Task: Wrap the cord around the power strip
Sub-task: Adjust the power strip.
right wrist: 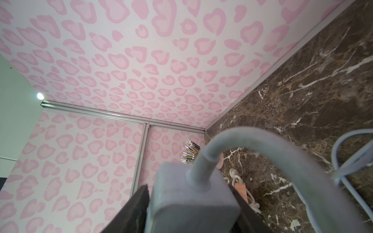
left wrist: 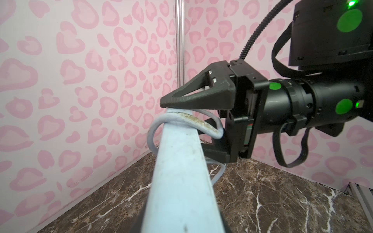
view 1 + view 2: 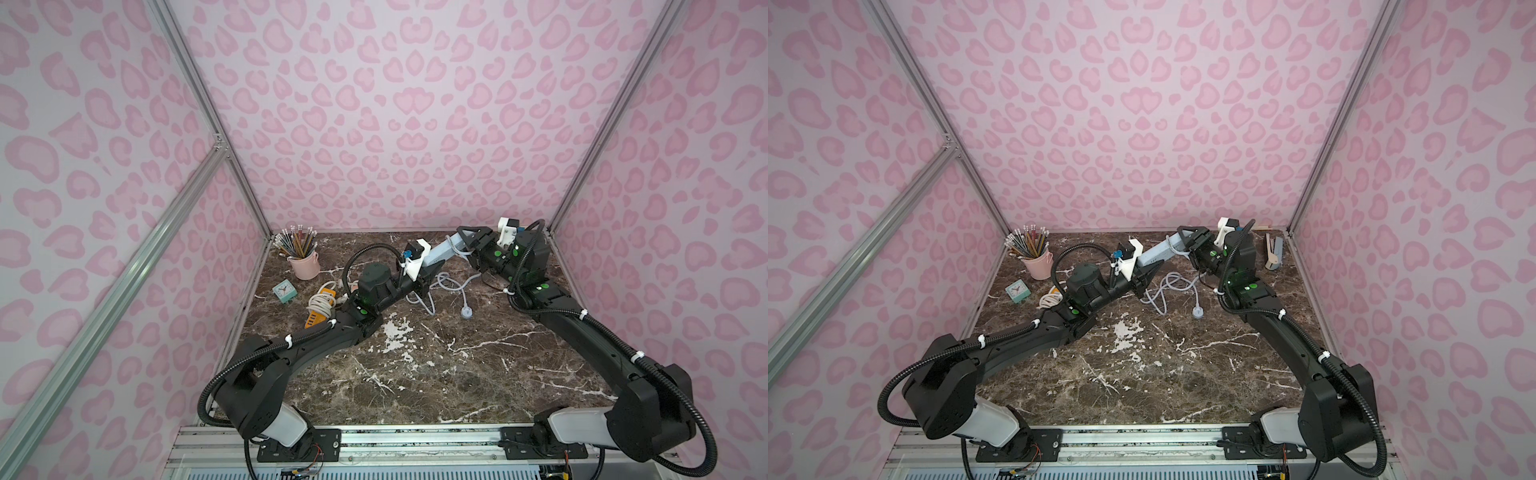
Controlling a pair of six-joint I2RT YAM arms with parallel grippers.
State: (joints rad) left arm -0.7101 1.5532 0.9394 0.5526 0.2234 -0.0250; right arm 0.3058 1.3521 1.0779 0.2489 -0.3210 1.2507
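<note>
Marble tabletop (image 3: 415,374), power strip (image 3: 446,249) aloft, left hand (image 3: 432,272) clamped on it, right hand (image 3: 463,241) astride (grip unclear).

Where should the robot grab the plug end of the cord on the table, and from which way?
Pinch the cord just behind the plug, coming straight down with the jaws across it. That stretch lies fairly straight on the table, away from the tangled loops, so nothing else should get caught. The plug's own shape is too small to judge.

Marble table (image 3: 415,374) bears pencil cup (image 3: 305,266), clock (image 3: 285,289), orange strip (image 3: 316,318), stapler (image 3: 1275,251), plug (image 3: 466,312).
</note>
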